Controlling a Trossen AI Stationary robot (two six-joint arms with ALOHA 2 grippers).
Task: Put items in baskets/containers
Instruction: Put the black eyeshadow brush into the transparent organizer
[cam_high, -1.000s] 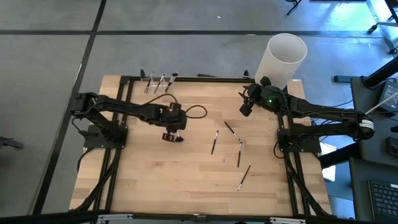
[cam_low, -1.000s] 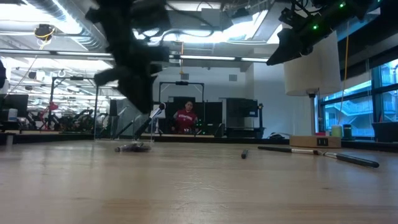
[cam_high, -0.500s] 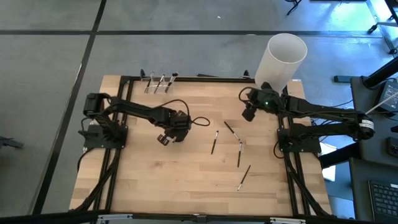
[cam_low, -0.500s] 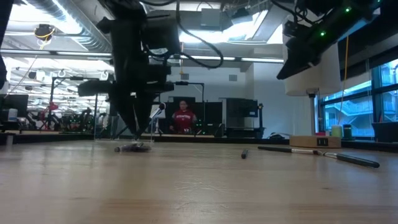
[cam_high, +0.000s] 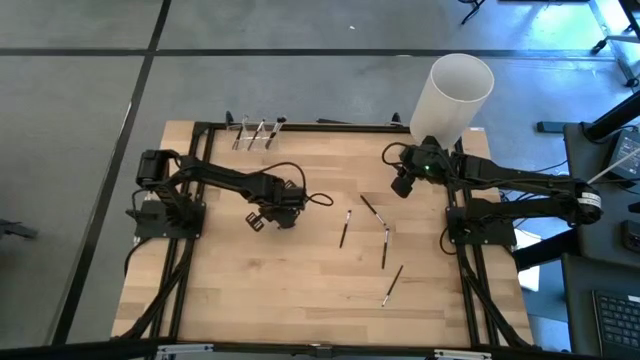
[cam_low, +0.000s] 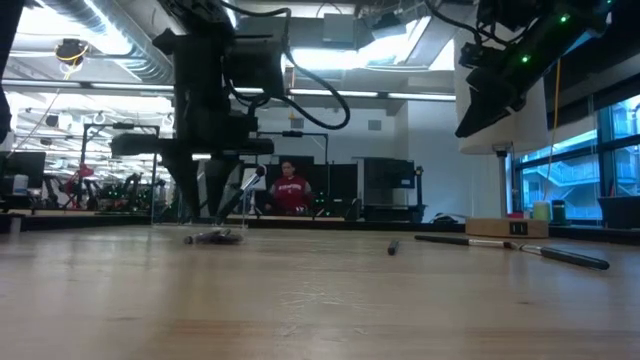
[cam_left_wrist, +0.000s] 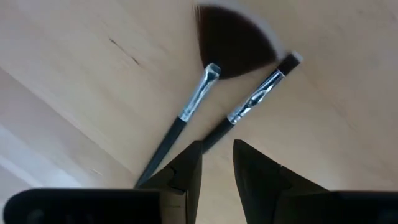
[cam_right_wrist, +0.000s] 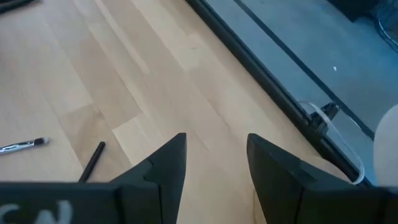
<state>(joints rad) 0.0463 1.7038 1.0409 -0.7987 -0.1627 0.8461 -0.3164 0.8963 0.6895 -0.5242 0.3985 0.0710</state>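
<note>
At the rear edge of the wooden table (cam_high: 240, 290), left of centre, a short row of clear containers (cam_high: 256, 131) stands against the frame, a few brushes already propped upright in it, handles leaning out. A little right of that and nearer mid-table, the left gripper (cam_high: 270, 215) hangs low over the boards; its wrist camera shows two dark-handled brushes directly under it, a fan brush (cam_left_wrist: 205, 87) and a slimmer small-tipped brush (cam_left_wrist: 258, 99), lying side by side with handles converging toward the fingers. The jaws stand slightly apart with a narrow gap, nothing between them; they seem lined up over the handle ends so one brush can be pinched by its stem rather than its bristles. Further right, four more loose brushes (cam_high: 384, 247) lie scattered flat on the wood, well apart from the containers, awaiting their turn. At the right rear corner the right gripper (cam_high: 402, 184) waits raised above bare table, jaws partly open and empty, just beside the tall white cylinder (cam_high: 455, 95), probably parked there clear of the other arm.
</note>
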